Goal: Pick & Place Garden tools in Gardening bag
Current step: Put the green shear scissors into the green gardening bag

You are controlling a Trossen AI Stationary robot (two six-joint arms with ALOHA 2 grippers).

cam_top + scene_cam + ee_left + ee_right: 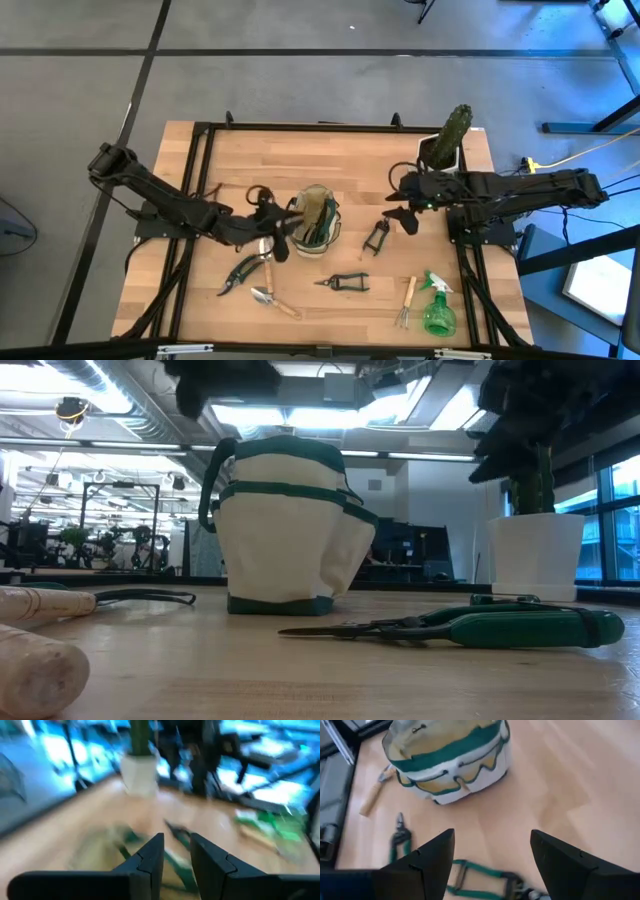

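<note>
Wooden surface (340, 165), mid-job: my left claw (283, 243), fingers nearly together with nothing visibly pinched, hangs beside the gardening bag (317, 219); my right claw (398, 218), spread wide, hovers above the black pruners (376, 237), ready to grasp them.

My left arm reaches in from the left edge, elbow bent, its left gripper (283, 243) raised near the counter's middle with jaws narrowly parted and nothing visible between them, while my right arm stretches in from the right, its right gripper (398, 217) hovering with jaws spread wide, empty.
</note>
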